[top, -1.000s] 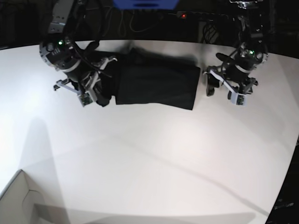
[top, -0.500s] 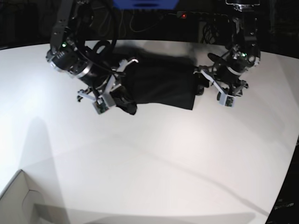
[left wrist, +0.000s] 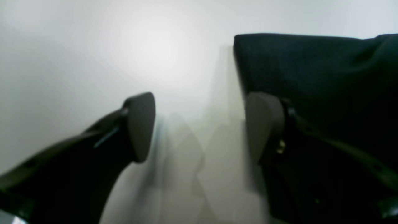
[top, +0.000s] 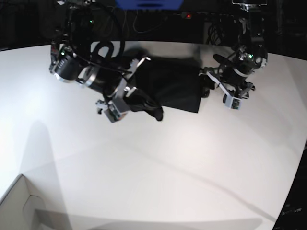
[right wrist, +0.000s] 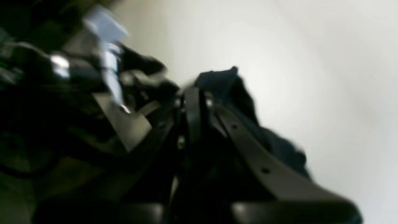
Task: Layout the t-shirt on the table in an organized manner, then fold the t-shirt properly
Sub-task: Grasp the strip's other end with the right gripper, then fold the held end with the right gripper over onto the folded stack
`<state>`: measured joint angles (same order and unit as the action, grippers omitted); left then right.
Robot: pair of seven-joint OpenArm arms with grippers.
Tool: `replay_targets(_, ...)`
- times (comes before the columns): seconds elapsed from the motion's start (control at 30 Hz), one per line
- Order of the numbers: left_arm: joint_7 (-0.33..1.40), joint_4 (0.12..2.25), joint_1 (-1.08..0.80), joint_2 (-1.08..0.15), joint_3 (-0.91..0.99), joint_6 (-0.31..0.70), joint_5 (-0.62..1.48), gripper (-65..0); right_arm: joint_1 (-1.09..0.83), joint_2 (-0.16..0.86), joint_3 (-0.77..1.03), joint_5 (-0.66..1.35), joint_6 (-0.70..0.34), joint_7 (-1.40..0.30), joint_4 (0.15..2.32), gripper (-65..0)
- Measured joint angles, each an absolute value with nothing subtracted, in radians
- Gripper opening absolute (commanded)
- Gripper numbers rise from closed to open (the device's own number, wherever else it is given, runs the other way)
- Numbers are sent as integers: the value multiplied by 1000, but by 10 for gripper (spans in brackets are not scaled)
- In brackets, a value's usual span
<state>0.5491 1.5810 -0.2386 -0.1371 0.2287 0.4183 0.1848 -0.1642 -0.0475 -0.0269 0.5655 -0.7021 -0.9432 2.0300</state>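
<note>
The black t-shirt [top: 178, 86] lies folded in a rough rectangle at the back of the white table [top: 144, 167]. In the base view my right gripper [top: 149, 109] is shut on a bunch of the shirt's left side and holds it lifted over the front left of the fabric. The right wrist view shows the pinched dark cloth [right wrist: 228, 82] poking out past the closed right gripper [right wrist: 199, 93]. My left gripper [top: 207, 89] is open at the shirt's right edge. In the left wrist view the left gripper [left wrist: 200, 127] spans bare table, with the t-shirt [left wrist: 311, 71] behind one finger [left wrist: 264, 124].
A white box corner [top: 19, 203] sits at the front left of the table. Dark cables and equipment [top: 144, 19] line the far edge behind the shirt. The table's curved edge [top: 292, 187] runs down the right side.
My right arm has carried the shirt's left side rightward and forward across the fabric. The left arm has shifted slightly in toward the shirt's right edge, still open.
</note>
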Motion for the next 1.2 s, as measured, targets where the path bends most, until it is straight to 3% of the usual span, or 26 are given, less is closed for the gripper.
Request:
replay_targets(0.5,550,1584,-249,-138,228,419,189,-206,3,-50,-156,558,-699,-945,1854,-650)
replay_targets(0.77,549,1584,-251,-138,228,419,192,-206,67,-56,-257,563,-699,-839,1700,-650)
replay_targets(1.2,549,1584,-251,-139,228,419,188,-206,137,-83,-160,562,-698,-833,1655,-650)
